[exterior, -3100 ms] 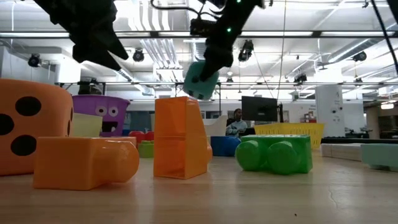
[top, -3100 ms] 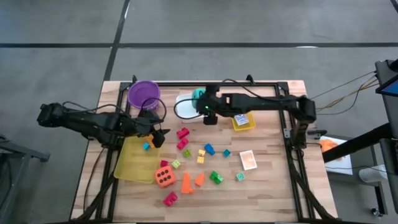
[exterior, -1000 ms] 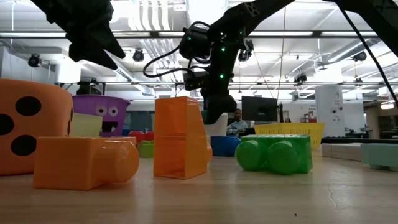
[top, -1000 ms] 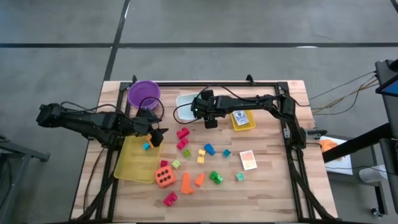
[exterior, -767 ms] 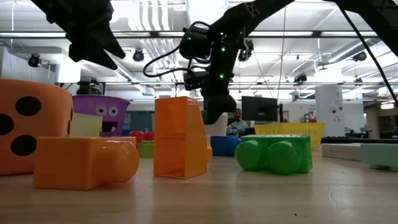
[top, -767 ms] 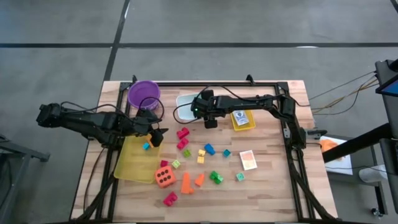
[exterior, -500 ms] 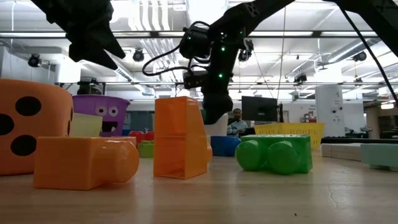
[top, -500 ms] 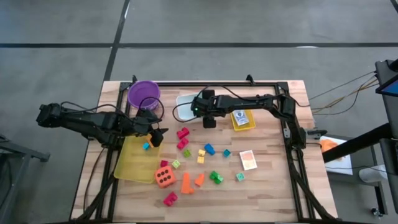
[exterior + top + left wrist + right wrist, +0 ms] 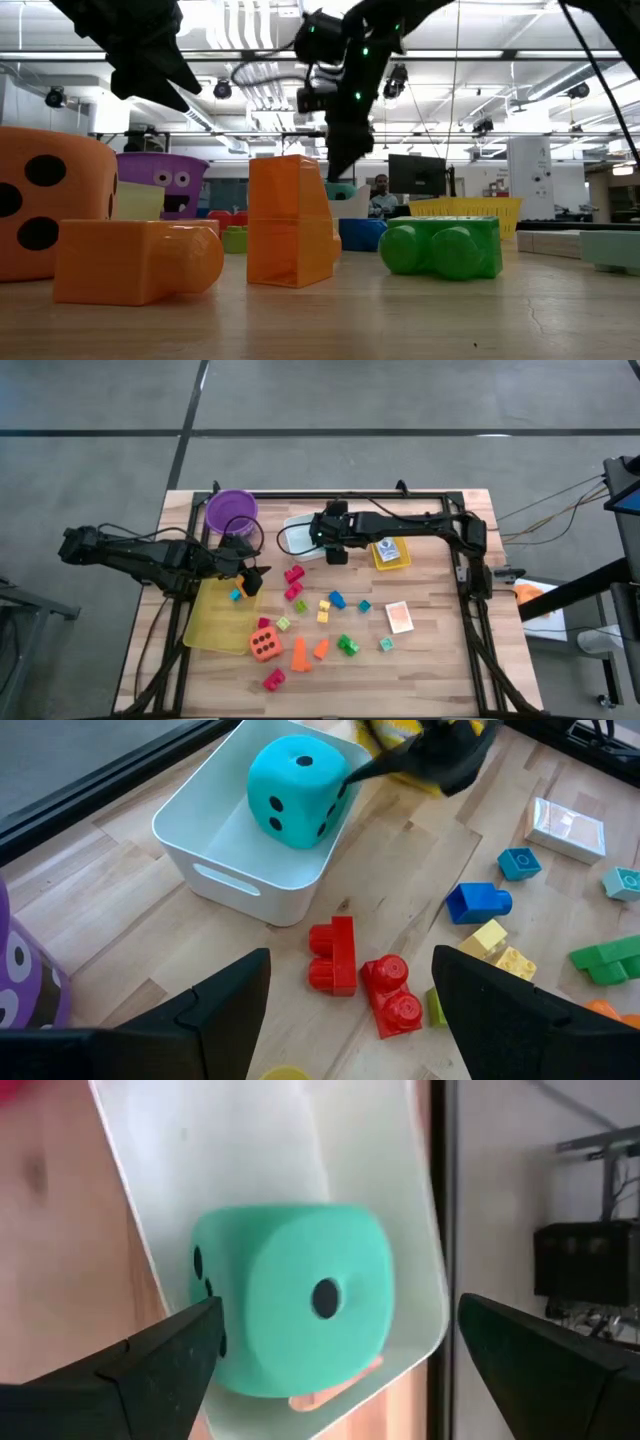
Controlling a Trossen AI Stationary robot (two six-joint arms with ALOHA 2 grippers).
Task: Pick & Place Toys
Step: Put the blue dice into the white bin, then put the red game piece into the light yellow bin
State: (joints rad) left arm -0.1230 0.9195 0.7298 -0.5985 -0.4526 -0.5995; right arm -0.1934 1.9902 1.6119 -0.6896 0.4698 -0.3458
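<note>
Since a moment ago the right hand (image 9: 334,554) has come down over the white tray (image 9: 292,539), fingers spread wide, leaving the teal die (image 9: 297,790) inside it at the counter's (image 9: 440,650) twelve o'clock. At nine o'clock, the left hand (image 9: 254,579) hovers partly open over the yellow tray (image 9: 215,622).

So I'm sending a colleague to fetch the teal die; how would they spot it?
Find the white tray at the table's far edge, beside the purple bowl. The teal die sits inside it, alone, the only teal foam cube with black dots; the other die is orange.
</note>
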